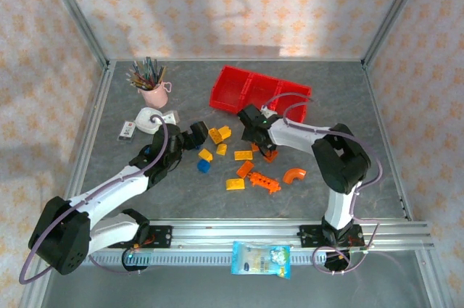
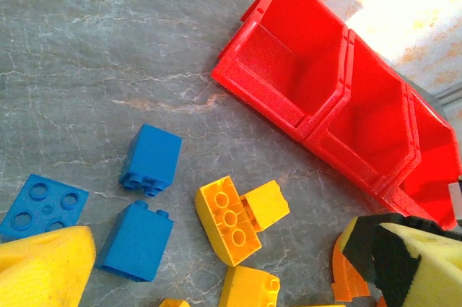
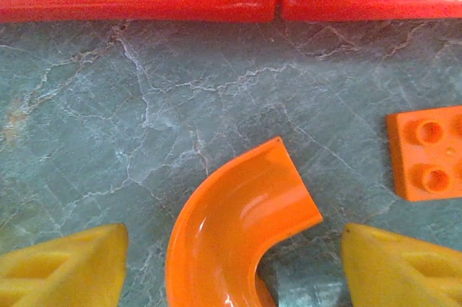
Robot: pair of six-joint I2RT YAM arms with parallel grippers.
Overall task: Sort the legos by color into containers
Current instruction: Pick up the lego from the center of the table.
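Grey marbled desk [image 1: 362, 112], patterned walls on three sides. Red containers [image 1: 259, 90], three joined bins, stand at the far side, set askew, within reach of both arms. Left wrist view: the compartments show bare red floors, so no brick is sorted yet, by my reading. Legos [image 1: 235, 184] lie loose on the desk just in front of the bins, colours mixed, between the two arms. Right gripper [image 3: 231, 264]: jaws wide open, yellow pads [image 3: 65, 271] either side of an orange arch [image 3: 238, 220] lying flat near the bin wall; neither pad touches it. Placement suggests it is lined up to close across the arch. Orange plate [image 3: 426, 152] lies beside, apart. Left gripper [image 2: 234, 249]: jaws also open, holding nothing, over a cluster of two blue bricks [image 2: 151, 159], a blue plate [image 2: 42, 206] and a yellow brick [image 2: 229, 220]. Likely split of work: right takes orange, left takes blue or yellow. Which piece the left means, cannot tell. Pink cup [image 1: 154, 94] of pencils stands far left, away from the bricks.
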